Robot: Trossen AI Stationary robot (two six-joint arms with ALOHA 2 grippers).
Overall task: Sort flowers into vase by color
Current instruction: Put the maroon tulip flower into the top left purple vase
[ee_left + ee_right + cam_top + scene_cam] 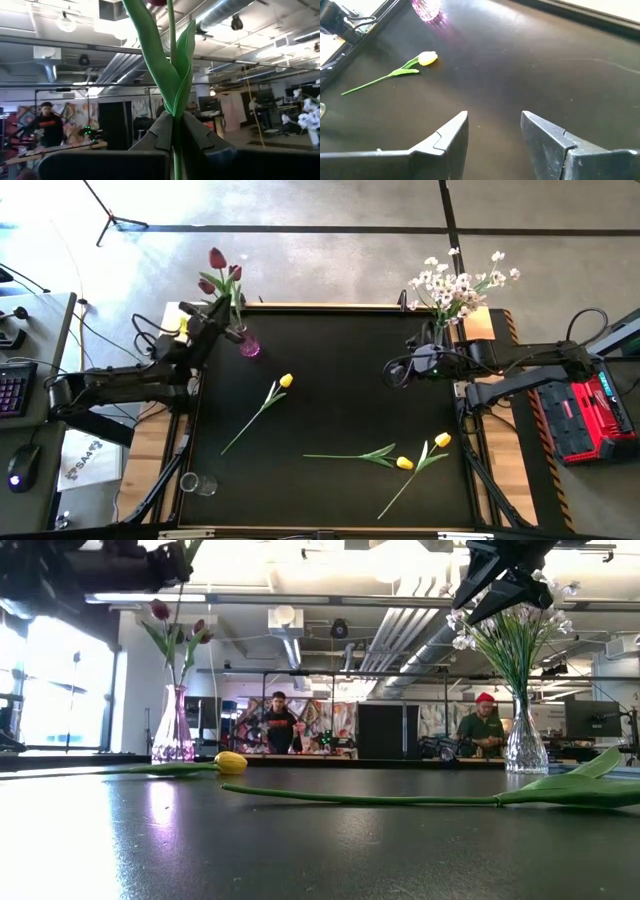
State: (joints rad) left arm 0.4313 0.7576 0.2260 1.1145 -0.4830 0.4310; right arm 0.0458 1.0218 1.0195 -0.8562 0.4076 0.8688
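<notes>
Dark red tulips (217,259) stand in a pink glass vase (249,346) at the far left of the table; the low view shows this pink vase (173,732) too. My left gripper (228,326) is shut beside it. White blossom sprays (460,283) stand in a clear vase (525,745) at the far right. My right gripper (392,373) hovers open over the table near that vase, touching nothing. Three yellow tulips (286,381) (404,463) (442,440) lie flat on the black table. My left gripper holds a red tulip by its green stem (173,112), just below the leaves, pinched between the two fingers (197,132). The fingers come level from the table's left side and lie across the stem. The stem (179,615) stands upright, running down into the pink vase's neck.
A small clear glass (192,483) stands at the table's near left corner. Wooden side boards (160,450) flank the black table top. People (279,722) stand in the room beyond the far edge. Bare table lies between the two vases.
</notes>
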